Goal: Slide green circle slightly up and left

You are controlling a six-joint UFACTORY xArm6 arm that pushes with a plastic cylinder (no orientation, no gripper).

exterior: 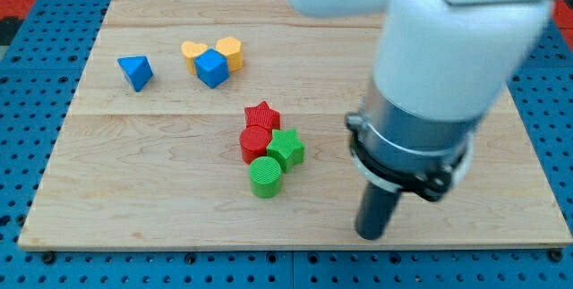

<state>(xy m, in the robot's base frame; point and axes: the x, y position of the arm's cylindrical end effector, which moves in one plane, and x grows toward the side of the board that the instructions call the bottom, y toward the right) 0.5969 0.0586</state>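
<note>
The green circle (265,177) is a short green cylinder on the wooden board (134,173), below the board's middle. It touches the green star (286,148) at its upper right and the red circle (256,143) above it. The red star (262,116) sits just above the red circle. My tip (372,233) is the lower end of the dark rod, near the board's bottom edge. It stands well to the right of the green circle and a little lower, touching no block.
A blue triangle (135,72) lies at the upper left. A blue cube (212,67) sits between two yellow blocks (192,52) (230,51) near the top. The arm's white body (448,47) covers the board's upper right. Blue pegboard surrounds the board.
</note>
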